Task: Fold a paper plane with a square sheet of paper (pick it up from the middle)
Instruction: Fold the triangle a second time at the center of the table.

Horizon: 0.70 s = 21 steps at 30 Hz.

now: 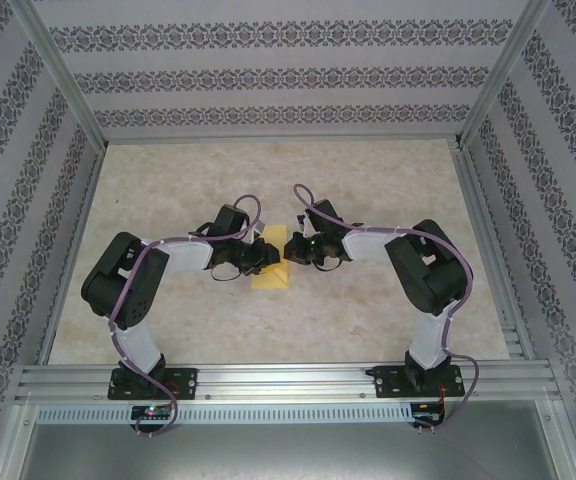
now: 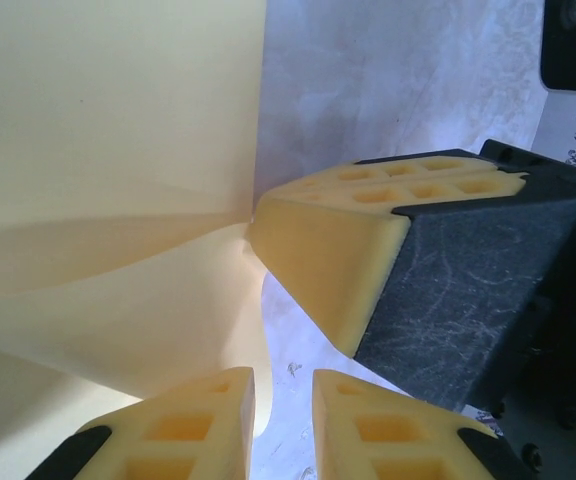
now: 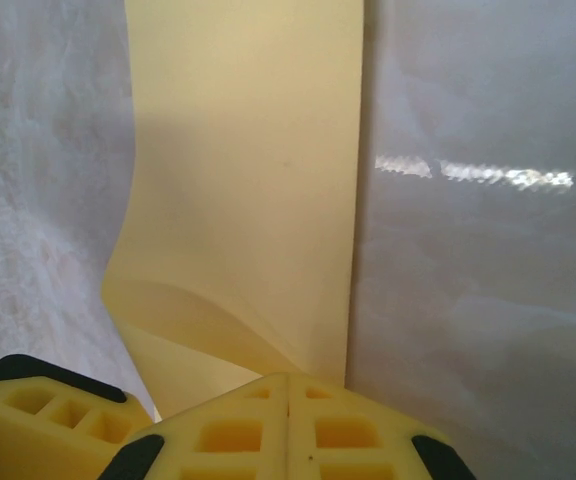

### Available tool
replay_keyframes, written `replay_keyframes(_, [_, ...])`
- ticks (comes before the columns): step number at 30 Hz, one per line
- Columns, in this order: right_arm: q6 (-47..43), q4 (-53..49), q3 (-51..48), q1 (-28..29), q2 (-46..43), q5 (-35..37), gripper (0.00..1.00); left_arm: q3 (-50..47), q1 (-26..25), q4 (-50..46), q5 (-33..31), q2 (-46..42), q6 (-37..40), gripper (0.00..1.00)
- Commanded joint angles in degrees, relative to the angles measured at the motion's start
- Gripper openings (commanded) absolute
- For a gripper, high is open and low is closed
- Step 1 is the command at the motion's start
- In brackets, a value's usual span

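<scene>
At the middle of the worktop (image 1: 368,320), between my two arms, lies the yellow square sheet of paper (image 1: 271,272), partly folded. My right end effector (image 3: 288,385) is closed, pinching its lifted edge. My left end effector (image 2: 283,390) stands slightly parted beside the curl.

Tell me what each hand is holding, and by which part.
Right hand pinches the yellow paper by its near edge. Left hand stands slightly open and seems to grip nothing.
</scene>
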Motion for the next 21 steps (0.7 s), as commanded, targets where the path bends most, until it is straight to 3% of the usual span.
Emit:
replay_keyframes(1, [-1.32, -0.24, 2.14, -0.32, 1.51, 1.32, 0.05, 1.64, 0.35, 0.72, 1.44, 1.21, 1.81, 0.23])
replay_keyframes(21, [-1.76, -1.04, 2.50, -0.42, 2.58, 1.94, 0.06, 3.23, -0.19, -2.34, 0.79, 3.57, 3.03, 0.22])
